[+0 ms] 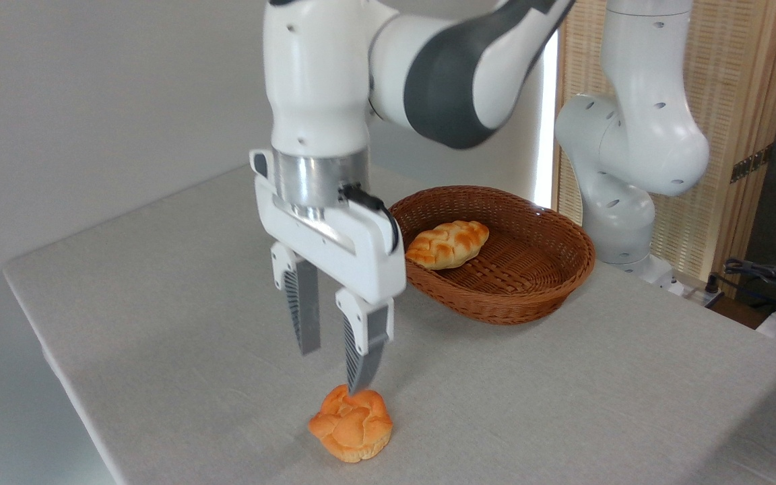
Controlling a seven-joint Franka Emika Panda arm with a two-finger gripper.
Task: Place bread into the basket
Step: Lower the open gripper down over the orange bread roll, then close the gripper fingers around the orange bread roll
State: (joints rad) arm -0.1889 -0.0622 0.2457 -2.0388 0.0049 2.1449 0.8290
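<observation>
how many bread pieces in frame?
2. The knot-shaped bun sits on the table near the front edge, under the open gripper. A braided loaf lies inside the basket. None look hidden.

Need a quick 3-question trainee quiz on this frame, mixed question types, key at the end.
1. True or false: the knot-shaped bun already lies in the wicker basket.
2. What lies inside the basket? A) a braided loaf B) nothing C) a cup
3. Fill in: the gripper hangs above the bun with its fingers ____.

Key
1. False: the bun sits on the table, near the front edge.
2. A: the braided loaf lies in it.
3. Open, holding nothing.
</observation>
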